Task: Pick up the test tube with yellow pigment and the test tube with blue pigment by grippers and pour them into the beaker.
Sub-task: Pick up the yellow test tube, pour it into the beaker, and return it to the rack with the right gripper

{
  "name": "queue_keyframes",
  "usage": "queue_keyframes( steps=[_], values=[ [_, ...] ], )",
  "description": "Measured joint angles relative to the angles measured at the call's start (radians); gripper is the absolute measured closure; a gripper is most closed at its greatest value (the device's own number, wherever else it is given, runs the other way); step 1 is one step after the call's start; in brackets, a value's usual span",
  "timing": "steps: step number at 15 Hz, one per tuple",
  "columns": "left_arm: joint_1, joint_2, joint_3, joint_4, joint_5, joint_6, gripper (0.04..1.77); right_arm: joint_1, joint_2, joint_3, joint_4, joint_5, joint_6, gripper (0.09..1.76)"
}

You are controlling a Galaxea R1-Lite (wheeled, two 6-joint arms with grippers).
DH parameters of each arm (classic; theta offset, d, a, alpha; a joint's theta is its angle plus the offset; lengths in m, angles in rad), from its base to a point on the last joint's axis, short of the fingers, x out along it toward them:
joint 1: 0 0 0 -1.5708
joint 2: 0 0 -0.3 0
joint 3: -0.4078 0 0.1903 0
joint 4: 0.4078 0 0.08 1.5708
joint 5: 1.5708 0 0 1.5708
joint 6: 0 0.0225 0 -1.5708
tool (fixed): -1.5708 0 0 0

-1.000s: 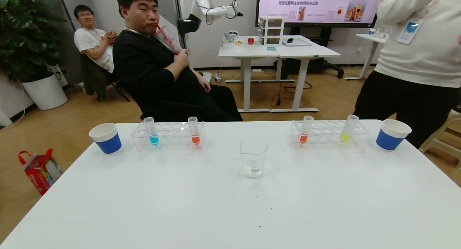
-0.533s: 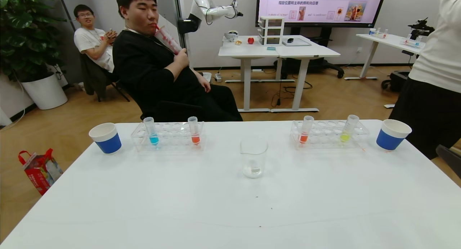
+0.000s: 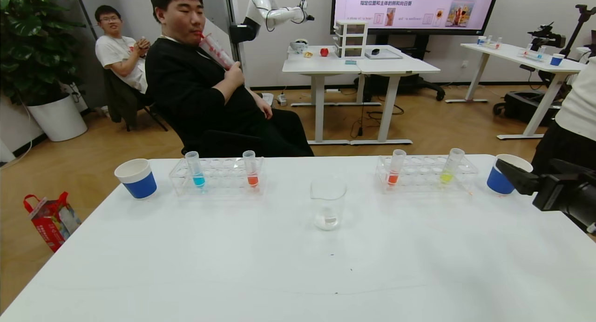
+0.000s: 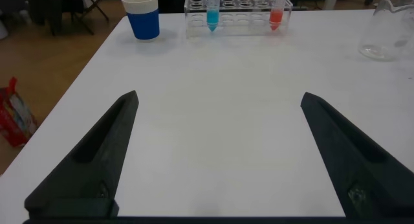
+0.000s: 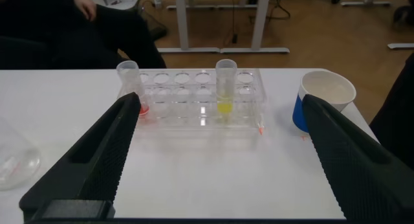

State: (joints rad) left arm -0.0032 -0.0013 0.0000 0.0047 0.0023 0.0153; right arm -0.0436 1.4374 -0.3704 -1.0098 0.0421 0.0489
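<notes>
The test tube with blue pigment (image 3: 198, 171) (image 4: 211, 10) stands upright in the left clear rack (image 3: 223, 175). The test tube with yellow pigment (image 3: 449, 168) (image 5: 224, 88) stands upright in the right clear rack (image 3: 421, 173). Between the racks, nearer me, sits the glass beaker (image 3: 328, 203) (image 4: 388, 26). My right gripper (image 3: 505, 169) (image 5: 220, 100) comes in at the table's right edge, open, nothing between its fingers, short of the right rack. My left gripper (image 4: 220, 96) is out of the head view; its wrist view shows it open over bare table, well short of the left rack.
Each rack also holds an orange-red tube (image 3: 251, 169) (image 3: 395, 168). A white-and-blue paper cup (image 3: 136, 177) stands at the far left, another (image 3: 496, 184) at the far right beside my right gripper. A seated person (image 3: 205, 89) is just behind the table's far edge.
My right gripper has come into the head view from the right edge. The standing person at the right has moved off to the right. Tubes, racks and beaker have not moved.
</notes>
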Motion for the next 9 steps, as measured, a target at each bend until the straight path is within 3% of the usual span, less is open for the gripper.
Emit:
queue_keyframes(
  steps=[9],
  values=[
    [0.000,0.000,0.000,0.000,0.000,0.000,0.06,-0.023,0.578,-0.104,-0.509,0.089,-0.003,0.11]
  ],
)
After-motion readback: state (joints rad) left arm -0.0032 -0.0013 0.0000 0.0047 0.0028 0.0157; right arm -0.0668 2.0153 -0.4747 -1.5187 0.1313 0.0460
